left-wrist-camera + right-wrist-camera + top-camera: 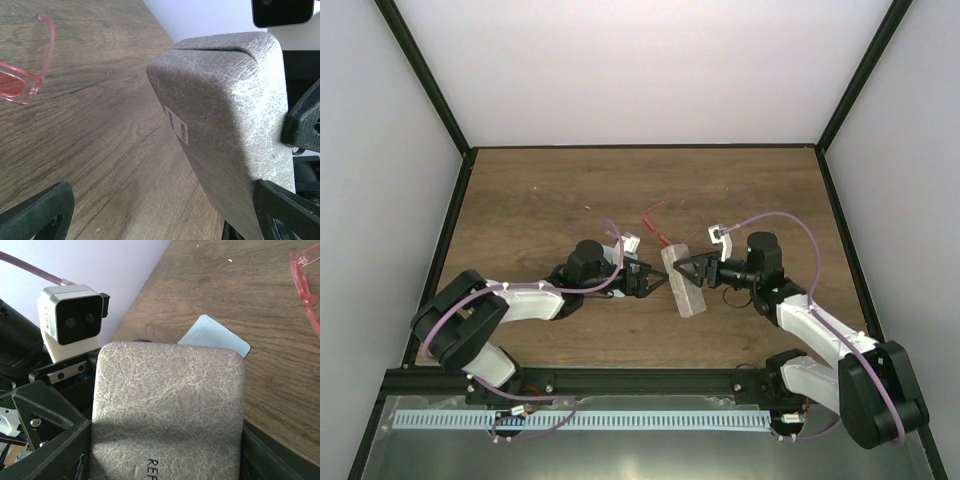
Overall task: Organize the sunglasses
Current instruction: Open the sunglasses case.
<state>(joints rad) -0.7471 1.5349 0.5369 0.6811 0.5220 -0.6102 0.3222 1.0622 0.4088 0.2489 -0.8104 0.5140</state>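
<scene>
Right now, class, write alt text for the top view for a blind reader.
A closed grey case hangs above mid-table, gripped by the right jaws, with the left jaws open beside it. Red sunglasses lie just behind.

The left arm (pixel 525 299) rises from its base at 7 o'clock, folds at the elbow and lies low, its wrist pointing toward 3 o'clock. The left gripper (pixel 657 280) has its jaws spread wide; its fingers (pixel 37 212) grip nothing. The right arm (pixel 820 325) comes from 5 o'clock and bends in toward 10 o'clock, wrist level. The right gripper (pixel 688 268) points to 9 o'clock, tip to tip with the left, and is clamped on the grey case (pixel 685 292).
</scene>
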